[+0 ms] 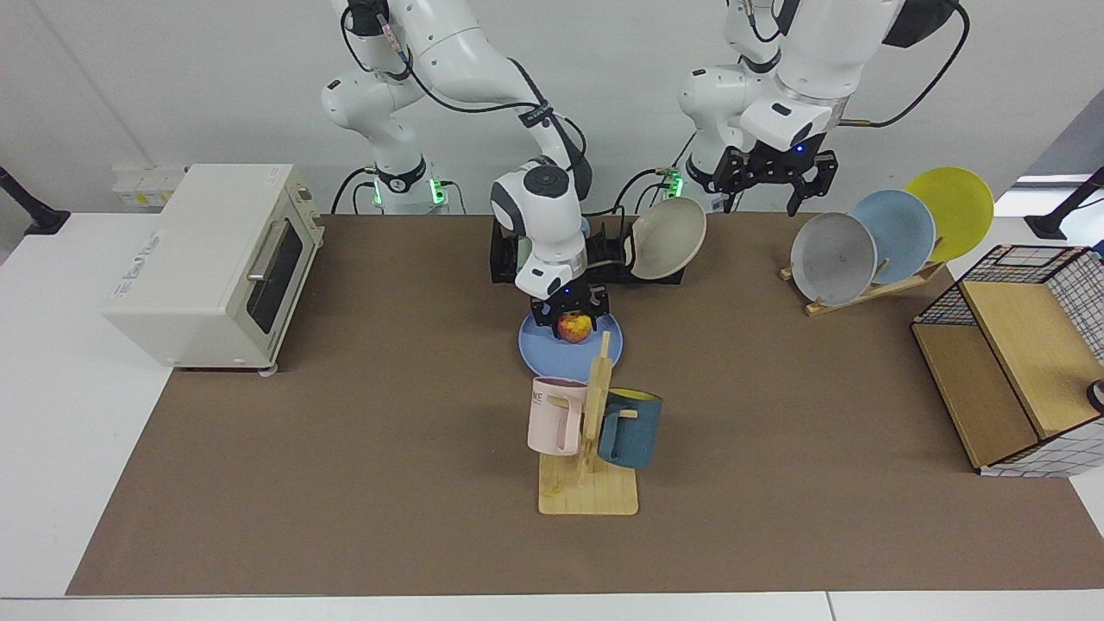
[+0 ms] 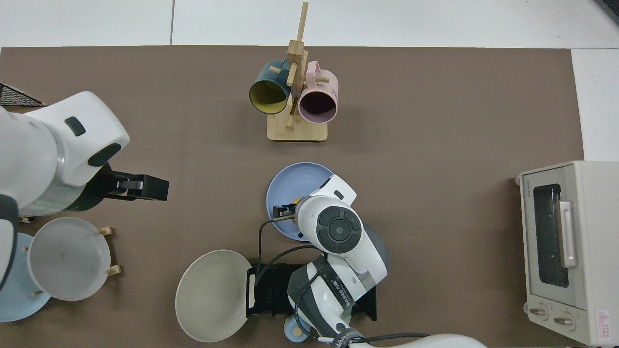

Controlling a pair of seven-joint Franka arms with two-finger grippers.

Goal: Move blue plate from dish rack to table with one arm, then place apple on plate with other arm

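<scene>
Apple (image 1: 574,327) first: we see it low over the blue plate (image 1: 542,348), between the black fingers of the right gripper (image 1: 570,317), which are open wide on its two sides. Whether the fruit already touches the plate we cannot quite tell from the facing view, since the gripper hides its underside. From above, only a sliver of yellow (image 2: 294,201) shows beside the arm's round wrist joint, over the plate (image 2: 295,181).

Moving outward, the blue plate lies flat on the table (image 1: 345,448), just in front of the dish rack (image 1: 504,259), whose far end carries a tilted beige bowl (image 1: 668,239). On the plate's near side stands the wooden mug stand (image 1: 590,483) with a pink mug (image 1: 555,416) and a dark blue mug (image 1: 630,429) hung on it.

We find the left gripper (image 1: 774,181) raised well off the table, its fingers spread and holding nothing, near the slanted wooden rack with the grey plate (image 1: 833,259), the pale blue plate (image 1: 897,235) and the yellow plate (image 1: 954,210); that arm waits. A toaster oven (image 1: 207,263) sits at the table's far side, and a wire-and-wood shelf (image 1: 1013,362) at the other end.
</scene>
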